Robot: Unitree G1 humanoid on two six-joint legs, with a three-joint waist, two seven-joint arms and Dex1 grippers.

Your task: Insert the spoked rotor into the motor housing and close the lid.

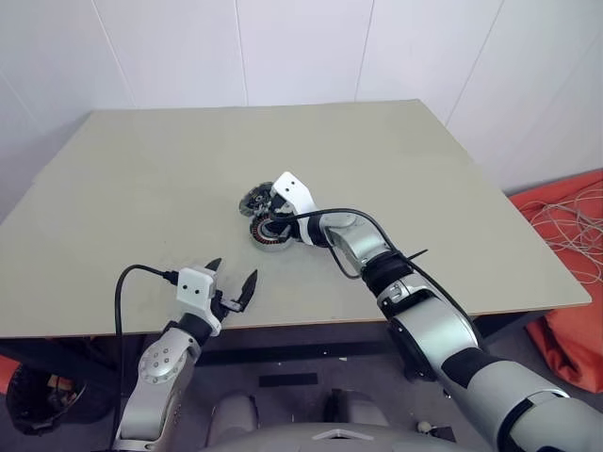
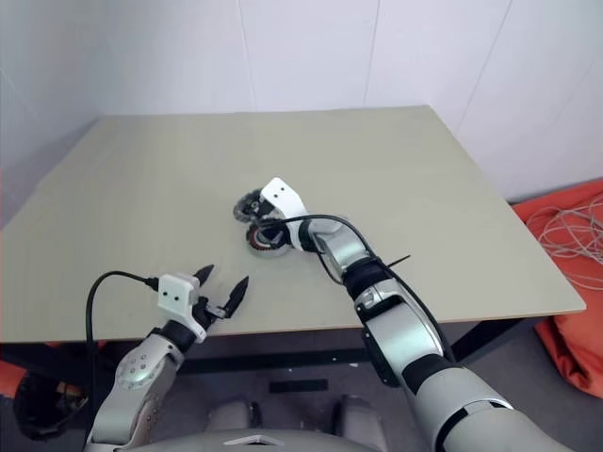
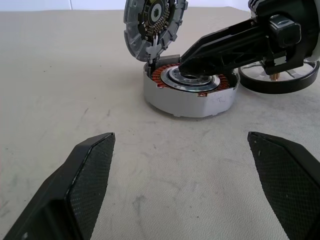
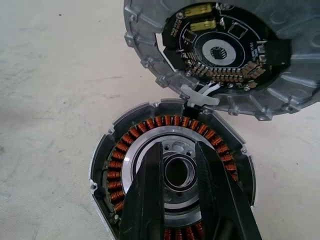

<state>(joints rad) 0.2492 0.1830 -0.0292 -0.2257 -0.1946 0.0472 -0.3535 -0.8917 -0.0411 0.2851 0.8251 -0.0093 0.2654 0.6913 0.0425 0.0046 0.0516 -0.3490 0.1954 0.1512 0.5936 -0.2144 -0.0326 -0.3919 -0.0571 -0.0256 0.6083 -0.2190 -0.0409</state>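
Right gripper [image 4: 182, 172] sits directly over the motor housing [image 3: 190, 92] hub, fingers nearly together with a narrow gap, straddling the centre bore; can't tell if they touch it, nothing visibly held. Housing lies flat mid-tabletop [image 1: 141, 188], bore axis vertical, lid [image 3: 152, 25] hinged up on its far side. Spoked rotor [image 3: 280, 80] lies flat just beside the housing, behind the right gripper's body. Right arm is clearly nearer; likely move is a short sideways shift to the rotor. Left gripper [image 1: 233, 285] is spread wide, empty, near the tabletop's front edge.
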